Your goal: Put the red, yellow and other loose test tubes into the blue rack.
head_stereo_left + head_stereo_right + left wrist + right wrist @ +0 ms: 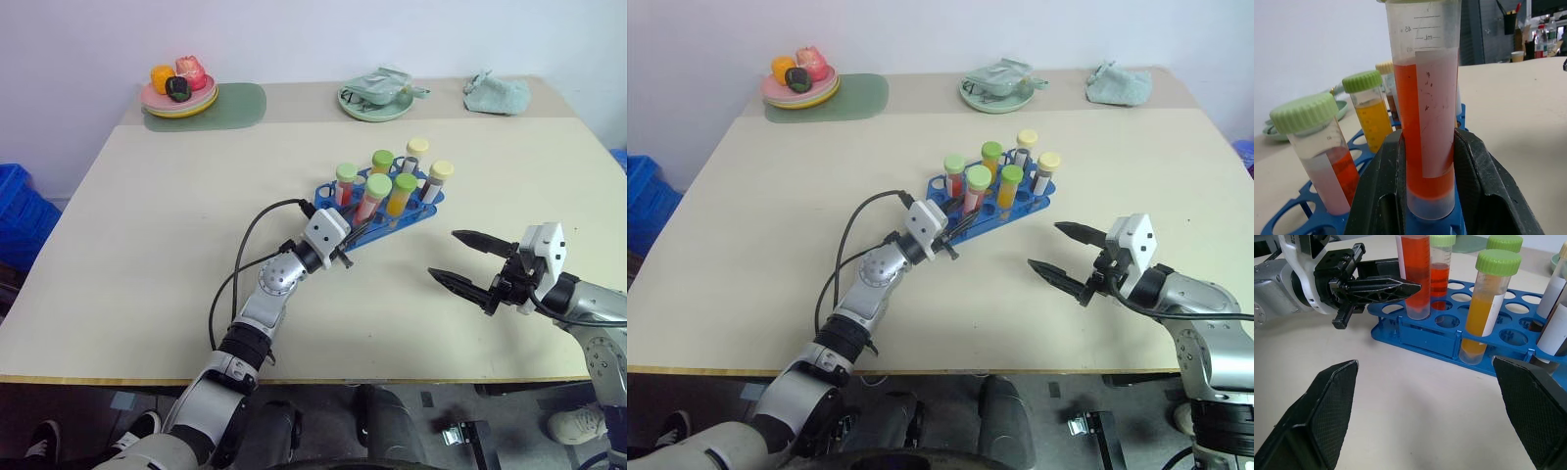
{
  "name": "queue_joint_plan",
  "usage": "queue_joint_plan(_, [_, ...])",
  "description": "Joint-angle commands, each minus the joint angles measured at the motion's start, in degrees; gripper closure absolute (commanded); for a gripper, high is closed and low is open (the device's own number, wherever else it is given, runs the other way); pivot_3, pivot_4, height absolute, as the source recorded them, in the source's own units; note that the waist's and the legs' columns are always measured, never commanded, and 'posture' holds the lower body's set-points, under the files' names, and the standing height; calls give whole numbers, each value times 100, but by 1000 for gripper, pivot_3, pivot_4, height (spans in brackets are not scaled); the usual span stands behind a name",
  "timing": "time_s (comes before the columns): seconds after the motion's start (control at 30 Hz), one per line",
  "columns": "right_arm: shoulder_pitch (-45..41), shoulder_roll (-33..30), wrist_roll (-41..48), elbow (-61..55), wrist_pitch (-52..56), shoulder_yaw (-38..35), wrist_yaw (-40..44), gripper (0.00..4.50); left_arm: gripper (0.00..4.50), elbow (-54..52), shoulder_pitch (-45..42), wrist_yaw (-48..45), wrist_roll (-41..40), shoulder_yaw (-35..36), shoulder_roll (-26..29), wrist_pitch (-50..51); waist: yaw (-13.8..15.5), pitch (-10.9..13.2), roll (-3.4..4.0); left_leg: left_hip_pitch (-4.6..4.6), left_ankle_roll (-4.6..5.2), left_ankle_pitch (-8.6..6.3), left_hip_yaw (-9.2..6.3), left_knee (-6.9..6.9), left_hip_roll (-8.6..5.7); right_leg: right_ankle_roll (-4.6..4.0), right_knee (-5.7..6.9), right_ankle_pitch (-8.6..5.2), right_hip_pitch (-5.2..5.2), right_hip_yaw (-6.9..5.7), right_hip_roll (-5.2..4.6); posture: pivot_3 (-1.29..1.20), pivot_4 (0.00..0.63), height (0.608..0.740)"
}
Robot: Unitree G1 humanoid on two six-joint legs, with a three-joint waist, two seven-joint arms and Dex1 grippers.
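The blue rack (392, 227) lies right of the table's middle with several capped test tubes upright in it. My left gripper (355, 231) is shut on a red-filled tube with a green cap (369, 204), which it holds just above the rack's near left corner. The wrist view shows both fingers (1381, 191) pressed against that tube (1425, 132). Beside it stand another red tube (346, 182), two yellow-orange tubes (402, 194) and two pale-yellow-capped tubes (439, 176). My right gripper (443, 255) hovers open to the rack's near right, holding nothing.
A pink plate of toy food (178, 93) sits on a green mat (240, 103) at the far left. A green plate with cloth (375, 100) and a crumpled cloth (498, 94) lie along the far edge. A blue crate (18, 211) stands off the table's left side.
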Motion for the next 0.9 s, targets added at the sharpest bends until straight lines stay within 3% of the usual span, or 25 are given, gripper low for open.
queue_joint_plan(0.03, [-85,-60,54,-106,-65,-137,1,0,3734,-246,61,-45,-179,-8,-123,158,5,0,0,1,0,0,0,0,0,0,-1,0,2,0,0,0,150,740])
queue_joint_plan(0.9, [-144,-6,17,-50,-127,-88,10,0,3734,-199,-53,26,-318,107,-56,383,7,0,0,13,2,-1,1,-4,4,0,-9,0,19,0,4,0,150,740])
